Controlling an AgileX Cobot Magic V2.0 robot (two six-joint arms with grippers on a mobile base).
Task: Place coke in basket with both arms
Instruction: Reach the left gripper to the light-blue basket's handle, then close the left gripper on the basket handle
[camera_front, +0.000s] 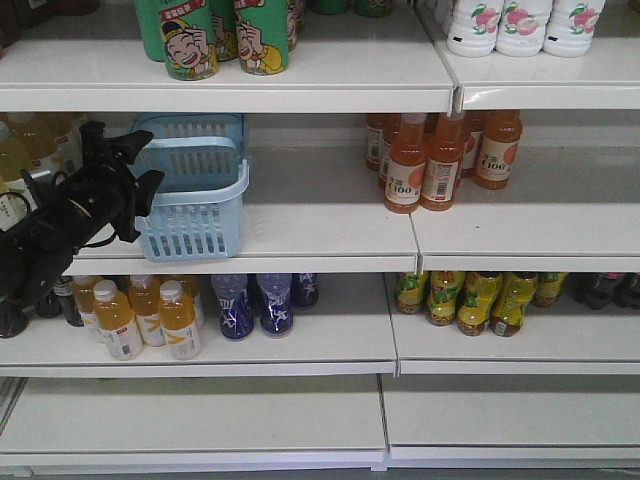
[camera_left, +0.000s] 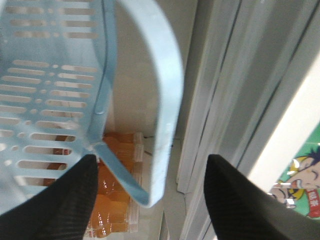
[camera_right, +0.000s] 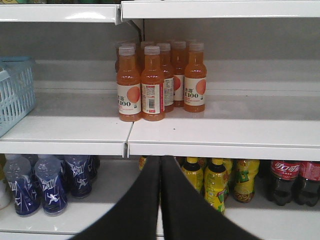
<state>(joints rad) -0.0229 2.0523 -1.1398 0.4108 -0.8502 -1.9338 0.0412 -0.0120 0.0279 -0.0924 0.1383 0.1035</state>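
Note:
The light blue basket stands at the left of the middle shelf. My left gripper is open at its left side. In the left wrist view the basket's handle runs between the two spread black fingers, beside the slotted wall. My right gripper is shut with nothing in it and faces the shelves. Dark coke bottles with red labels stand on the lower shelf, to its right. They also show at the far right in the front view. The basket's edge shows at the left.
Orange juice bottles stand on the middle shelf right of the basket. On the lower shelf are yellow drink bottles, blue bottles and yellow-green tea bottles. Green cans and white bottles fill the top shelf.

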